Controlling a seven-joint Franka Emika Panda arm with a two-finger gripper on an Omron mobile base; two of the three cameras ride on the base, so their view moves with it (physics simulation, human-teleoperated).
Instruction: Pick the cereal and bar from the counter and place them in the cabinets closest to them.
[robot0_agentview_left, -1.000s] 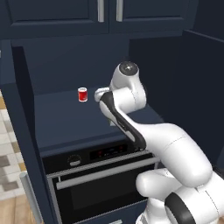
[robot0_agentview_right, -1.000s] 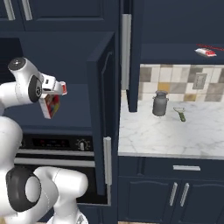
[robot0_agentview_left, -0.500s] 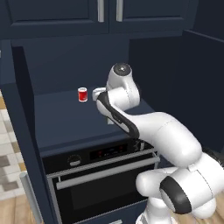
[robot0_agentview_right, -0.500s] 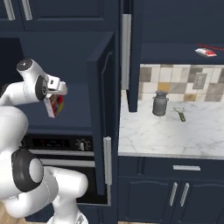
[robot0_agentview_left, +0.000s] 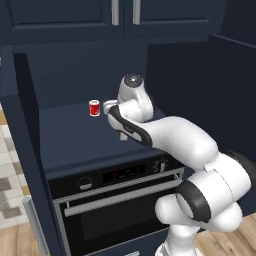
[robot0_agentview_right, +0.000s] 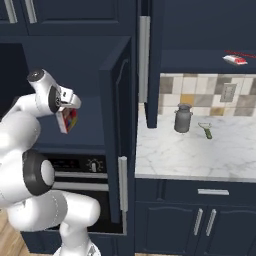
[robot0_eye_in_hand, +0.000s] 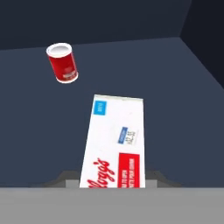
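My gripper (robot0_agentview_right: 68, 106) is shut on the cereal (robot0_agentview_right: 67, 120), a small box with a colourful patchwork front, held tilted in the air inside the open compartment of the tall navy cabinet (robot0_agentview_left: 70, 140) above the oven. In the hand view the cereal (robot0_eye_in_hand: 116, 140) shows its white narrow side, jutting out from the gripper (robot0_eye_in_hand: 113, 178) above the compartment floor. The bar (robot0_agentview_right: 235, 59), a small flat red-and-white packet, lies on the shelf of the wall cabinet over the counter (robot0_agentview_right: 200, 155).
A red can (robot0_agentview_left: 94, 107) with a white band stands on the compartment floor just left of the hand; the same can (robot0_eye_in_hand: 62, 62) lies beyond the box. The compartment door (robot0_agentview_right: 117, 125) stands open. The black oven (robot0_agentview_left: 115, 200) is below. A grey jug (robot0_agentview_right: 183, 118) and a green-handled tool (robot0_agentview_right: 206, 130) sit on the counter.
The arm has reached a little deeper into the compartment, toward the red can, with the cereal still in its grip.
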